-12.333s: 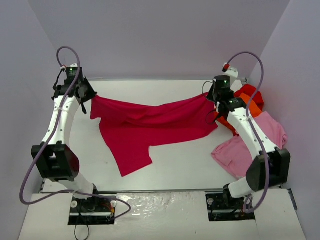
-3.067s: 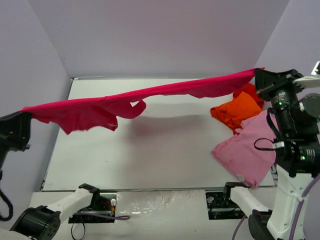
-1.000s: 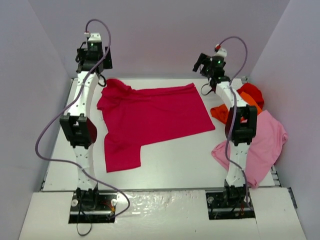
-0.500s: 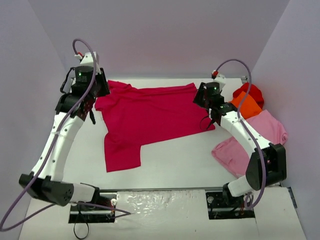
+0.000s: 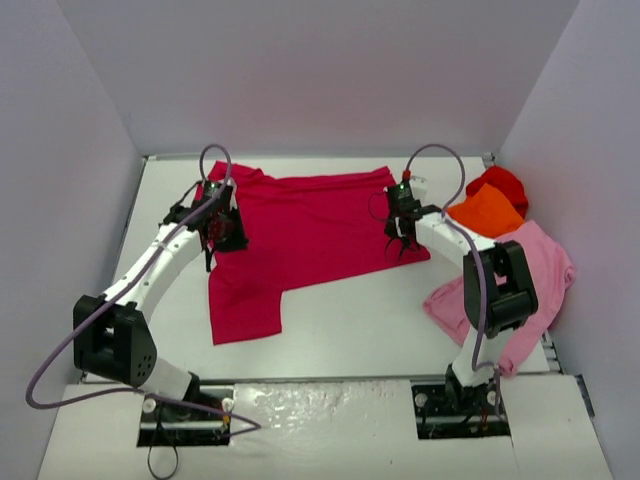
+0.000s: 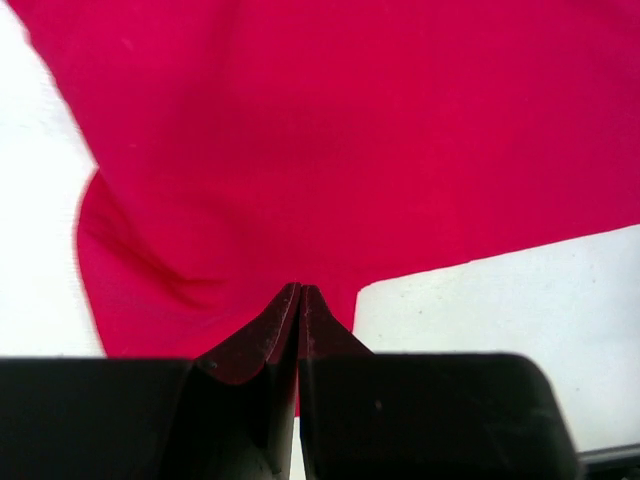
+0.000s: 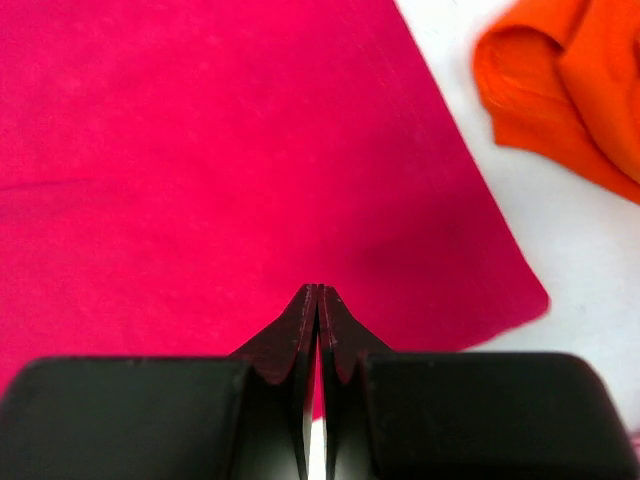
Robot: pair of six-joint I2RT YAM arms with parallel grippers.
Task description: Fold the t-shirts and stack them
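From above, I am reaching both arms out over the table (image 5: 350, 320), where the crimson t-shirt (image 5: 310, 235) is lying spread flat in the middle. My left gripper (image 5: 225, 232) is hanging over the shirt's left edge and my right gripper (image 5: 398, 235) over its right edge, so the cloth is stretching between the two. Beyond my right arm, the orange t-shirt (image 5: 487, 210), the bright red t-shirt (image 5: 503, 183) and the light pink t-shirt (image 5: 530, 275) are lying bunched together by the right wall.

Through the left wrist camera, my left gripper (image 6: 300, 290) is showing its fingers pressed together with no gap. The tips are pointing at the crimson t-shirt (image 6: 350, 150), close to where its edge meets the bare table (image 6: 500, 310). I cannot tell whether any cloth is caught between them.

Through the right wrist camera, my right gripper (image 7: 318, 290) is likewise holding its fingers closed tip to tip. They are sitting over the crimson t-shirt (image 7: 200, 150) near its edge, with a corner of the cloth just to the right. The orange t-shirt (image 7: 560, 90) is lying apart from it, across a strip of table (image 7: 560, 250).
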